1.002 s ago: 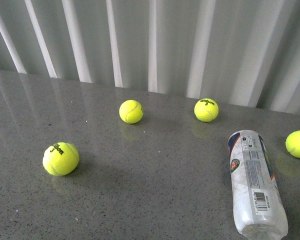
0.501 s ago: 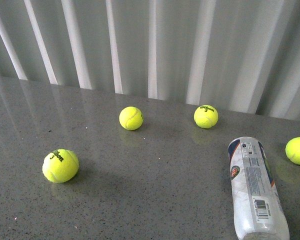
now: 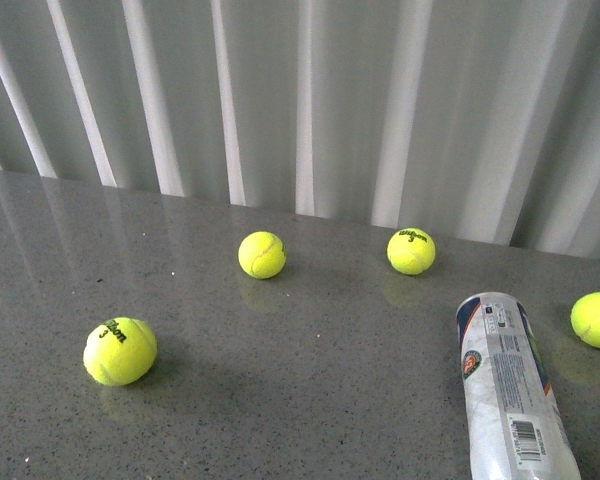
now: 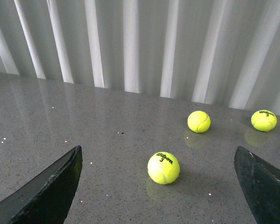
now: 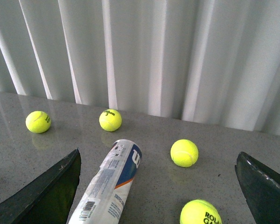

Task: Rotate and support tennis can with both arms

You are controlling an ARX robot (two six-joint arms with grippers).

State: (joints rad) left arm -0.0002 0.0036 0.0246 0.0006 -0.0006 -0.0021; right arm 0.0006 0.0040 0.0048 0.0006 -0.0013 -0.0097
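Tennis can (image 3: 507,390) lying near right-front corner of bench (image 3: 310,410).
Tennis balls (image 3: 411,250) scattered round; L gripper (image 4: 157,148), R gripper (image 5: 157,152) both agape, empty.

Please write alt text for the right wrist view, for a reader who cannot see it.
A clear tennis can lies on its side on a grey table, seen between the dark fingers of the open right claw. Four yellow-green tennis balls lie around it, before a pale curtain.
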